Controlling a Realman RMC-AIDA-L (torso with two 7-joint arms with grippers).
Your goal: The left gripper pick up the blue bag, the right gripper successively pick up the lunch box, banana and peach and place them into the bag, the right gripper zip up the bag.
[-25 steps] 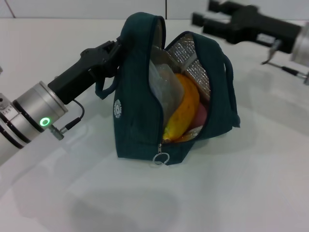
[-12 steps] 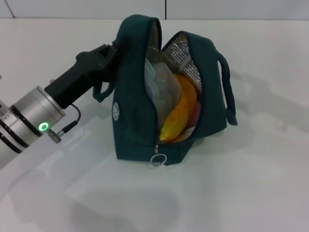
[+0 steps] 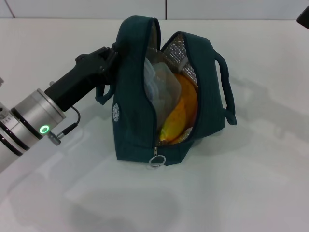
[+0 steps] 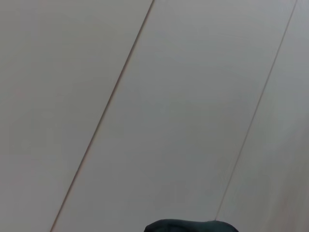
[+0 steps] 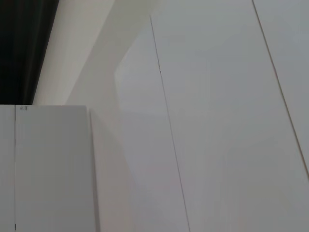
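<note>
White tabletop (image 3: 251,193). Left gripper (image 3: 112,55) clamped on blue bag (image 3: 135,96) top edge, holding it upright. Lunch box (image 3: 161,87), banana (image 3: 178,118) inside, just beyond pincer. Peach unseen. Zip pull (image 3: 156,158) low: zipping remains. Right gripper barely visible.

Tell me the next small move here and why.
Probably bring the right gripper down to the ring zip pull: the blue bag gapes open with lunch box and banana inside, while the left gripper holds its side.

Left gripper (image 3: 112,55) grips the blue bag (image 3: 137,116) by its left side, bag upright and gaping on the white table (image 3: 251,183); lunch box (image 3: 159,84) and banana (image 3: 178,118) sit inside.
</note>
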